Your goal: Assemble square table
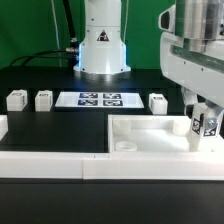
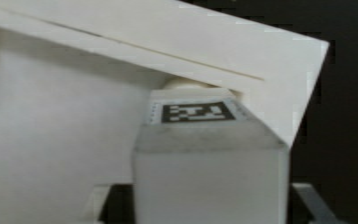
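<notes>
The white square tabletop (image 1: pixel 150 124) lies flat at the exterior view's right, raised rim up, with a round socket (image 1: pixel 125 145) at its near corner. My gripper (image 1: pixel 205 126) is shut on a white tag-marked leg (image 1: pixel 207 122), holding it over the tabletop's near right corner. In the wrist view the leg (image 2: pixel 202 165) runs out from between my fingers (image 2: pixel 306 200), tag (image 2: pixel 197 111) facing the camera. Its far end sits at the tabletop's (image 2: pixel 87 110) corner; I cannot tell whether it touches. Three more legs (image 1: pixel 16 99) (image 1: pixel 43 99) (image 1: pixel 158 101) stand loose on the black table.
The marker board (image 1: pixel 100 99) lies flat between the loose legs, in front of the arm's white base (image 1: pixel 101 45). A long low white border wall (image 1: pixel 45 166) runs along the near side, against the tabletop's front.
</notes>
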Tool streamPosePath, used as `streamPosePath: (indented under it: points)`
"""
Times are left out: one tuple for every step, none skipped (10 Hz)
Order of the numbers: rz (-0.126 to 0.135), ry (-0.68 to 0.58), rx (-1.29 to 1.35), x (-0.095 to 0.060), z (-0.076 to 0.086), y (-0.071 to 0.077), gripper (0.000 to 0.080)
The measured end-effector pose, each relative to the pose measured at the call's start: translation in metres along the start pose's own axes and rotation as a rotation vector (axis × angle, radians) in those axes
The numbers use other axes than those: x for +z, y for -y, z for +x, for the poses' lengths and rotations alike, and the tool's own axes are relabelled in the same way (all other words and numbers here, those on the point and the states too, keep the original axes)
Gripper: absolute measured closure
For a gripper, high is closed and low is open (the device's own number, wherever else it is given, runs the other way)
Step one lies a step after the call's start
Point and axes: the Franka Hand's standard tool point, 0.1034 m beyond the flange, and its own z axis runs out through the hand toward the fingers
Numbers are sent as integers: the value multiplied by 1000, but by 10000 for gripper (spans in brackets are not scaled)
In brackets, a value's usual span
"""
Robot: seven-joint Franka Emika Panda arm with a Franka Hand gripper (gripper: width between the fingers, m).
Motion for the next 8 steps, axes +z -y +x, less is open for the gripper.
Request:
streamPosePath:
  points:
    - [0,0,39,0,0,0,508]
    - [-1,0,39,0,0,0,508]
    - [0,0,12,0,0,0,503]
    - [1,0,-21,0,-1,0,503]
    - [4,2,-172,1,-4,0,253]
    - [3,0,-384,1,-7,0,253]
    - [3,5,-564,1,-12,0,171]
    - [4,4,-613,1,-11,0,171]
